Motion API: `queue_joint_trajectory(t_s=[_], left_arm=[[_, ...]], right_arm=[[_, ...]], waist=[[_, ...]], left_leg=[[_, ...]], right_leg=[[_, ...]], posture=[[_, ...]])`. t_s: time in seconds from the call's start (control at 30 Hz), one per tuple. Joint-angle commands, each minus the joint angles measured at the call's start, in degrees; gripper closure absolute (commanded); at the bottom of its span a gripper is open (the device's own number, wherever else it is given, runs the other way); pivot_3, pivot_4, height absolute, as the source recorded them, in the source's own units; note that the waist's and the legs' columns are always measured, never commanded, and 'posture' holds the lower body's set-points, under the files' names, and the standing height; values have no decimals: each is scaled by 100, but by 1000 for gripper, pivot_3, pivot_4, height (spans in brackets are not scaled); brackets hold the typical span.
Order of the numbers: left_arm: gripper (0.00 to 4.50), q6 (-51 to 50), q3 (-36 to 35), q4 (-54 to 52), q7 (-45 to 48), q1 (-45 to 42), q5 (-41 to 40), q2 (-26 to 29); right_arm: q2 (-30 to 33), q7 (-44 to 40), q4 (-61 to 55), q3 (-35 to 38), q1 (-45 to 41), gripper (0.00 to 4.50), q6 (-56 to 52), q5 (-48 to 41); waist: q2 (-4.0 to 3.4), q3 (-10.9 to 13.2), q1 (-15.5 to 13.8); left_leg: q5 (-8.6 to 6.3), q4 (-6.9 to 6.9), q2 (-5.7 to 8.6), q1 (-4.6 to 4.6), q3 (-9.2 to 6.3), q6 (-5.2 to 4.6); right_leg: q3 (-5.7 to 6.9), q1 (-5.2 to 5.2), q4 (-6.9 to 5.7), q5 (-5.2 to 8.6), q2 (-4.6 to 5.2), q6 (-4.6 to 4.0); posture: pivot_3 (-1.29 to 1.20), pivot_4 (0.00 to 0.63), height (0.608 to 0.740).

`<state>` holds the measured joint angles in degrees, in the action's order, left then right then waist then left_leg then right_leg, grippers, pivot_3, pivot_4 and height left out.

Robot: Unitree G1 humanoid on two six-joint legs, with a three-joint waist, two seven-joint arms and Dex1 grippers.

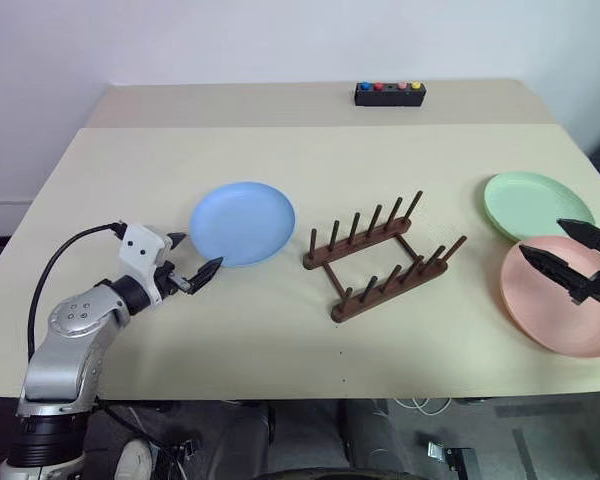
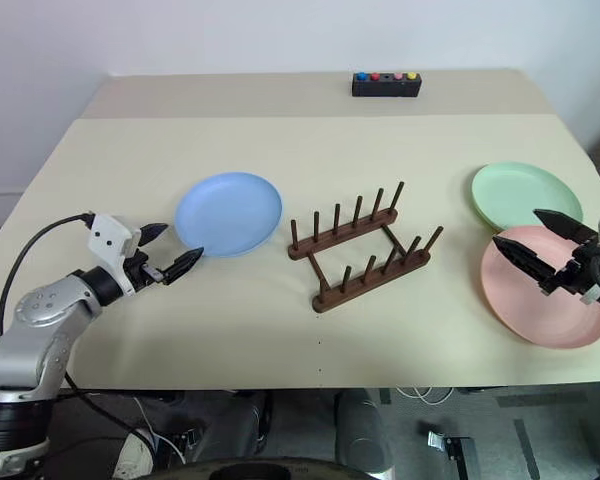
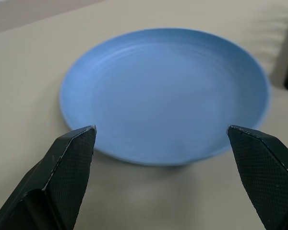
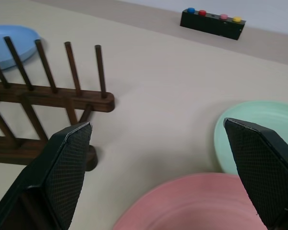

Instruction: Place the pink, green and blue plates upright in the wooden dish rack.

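The blue plate (image 1: 242, 222) lies flat on the table, left of the dark wooden dish rack (image 1: 380, 256), which stands empty at the middle. My left gripper (image 1: 192, 257) hovers open just short of the blue plate's near-left rim (image 3: 149, 158), nothing between its fingers. At the right, the green plate (image 1: 533, 203) lies flat with the pink plate (image 1: 558, 300) just in front of it, their rims meeting or overlapping. My right gripper (image 1: 560, 245) is open above the pink plate's far edge (image 4: 201, 201), pointing toward the rack.
A small black box with coloured buttons (image 1: 389, 93) sits at the far side of the beige table (image 1: 280, 340). A seam runs across the tabletop behind the plates. The table's front edge lies close below both arms.
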<state>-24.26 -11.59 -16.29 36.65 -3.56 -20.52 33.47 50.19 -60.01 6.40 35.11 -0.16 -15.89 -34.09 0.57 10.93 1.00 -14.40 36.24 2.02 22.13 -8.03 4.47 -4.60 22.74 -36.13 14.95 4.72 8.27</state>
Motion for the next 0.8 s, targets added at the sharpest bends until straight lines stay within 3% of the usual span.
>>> queue_joint_trajectory(t_s=[0.03,0.8], left_arm=[[0,39,-108,-204,21,-13,-63,77],[0,-78,331,-425,355,21,-307,6]], right_arm=[[95,-4,-169,139,-139,16,46,-92],[-96,556,-749,-11,82,16,-71,124]], waist=[[0,0,0],[-1,0,-3]], left_leg=[[0,0,0,-1,0,0],[0,-2,0,0,1,0]], right_leg=[[0,-1,0,0,0,0],[0,1,1,0,0,1]], posture=[[0,150,740],[0,150,740]])
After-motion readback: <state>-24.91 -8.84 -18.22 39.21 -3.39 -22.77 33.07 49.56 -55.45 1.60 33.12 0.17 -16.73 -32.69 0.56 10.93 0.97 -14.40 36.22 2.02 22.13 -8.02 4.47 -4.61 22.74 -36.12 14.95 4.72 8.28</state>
